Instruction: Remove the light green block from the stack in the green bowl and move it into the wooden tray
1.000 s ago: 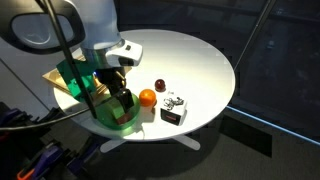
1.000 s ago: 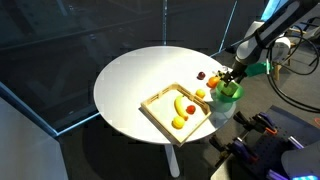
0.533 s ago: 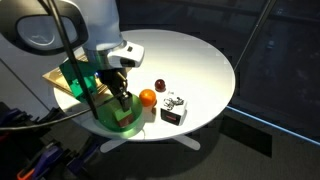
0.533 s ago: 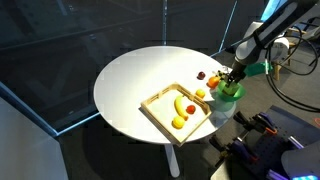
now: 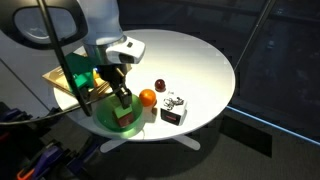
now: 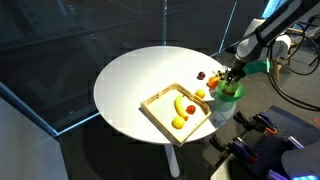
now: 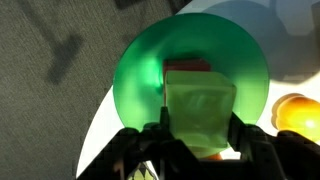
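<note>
In the wrist view the light green block fills the space between my two dark fingers, on top of a reddish block inside the green bowl. My gripper is shut on the light green block. In both exterior views the gripper reaches down into the green bowl at the table's edge. The wooden tray lies beside the bowl and holds a banana and other fruit.
An orange sits right beside the bowl. A small dark red fruit and a black-and-white box lie further along the round white table. The bowl stands near the table's rim, with cables and floor beyond.
The fingers have closed onto the light green block; a second ago they stood open around it. The arm has barely moved.
</note>
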